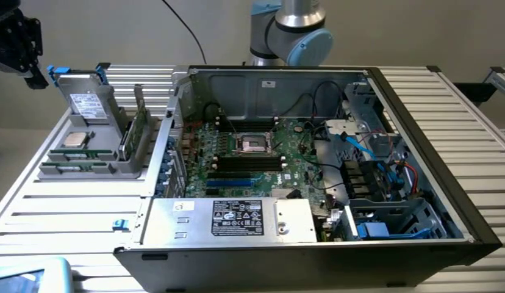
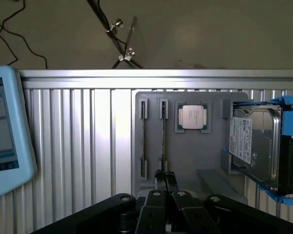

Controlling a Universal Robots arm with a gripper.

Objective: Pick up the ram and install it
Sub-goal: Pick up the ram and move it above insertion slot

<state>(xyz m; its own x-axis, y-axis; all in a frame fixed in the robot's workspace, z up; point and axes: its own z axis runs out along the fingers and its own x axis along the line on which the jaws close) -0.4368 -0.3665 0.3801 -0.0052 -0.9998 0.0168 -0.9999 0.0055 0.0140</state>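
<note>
Your tool [image 2: 164, 176] hangs above the gray tray [image 2: 185, 161] on the desk [image 2: 88, 146], fingers pressed together, gripping nothing. The ram [image 2: 162, 141] stands on edge in its tray slot beside the CPU [image 2: 193, 117], untouched.

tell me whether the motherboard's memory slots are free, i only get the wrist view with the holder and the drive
observer: Yes, in the exterior view the black memory slots next to the CPU socket look empty.
operator: where's the case from the holder
observer: The open case lies right beside the gray holder, on the exterior view's right of it.
operator: and the arm
observer: The gripper hangs in the air up and to the exterior view's left of the holder, apart from it.
</note>
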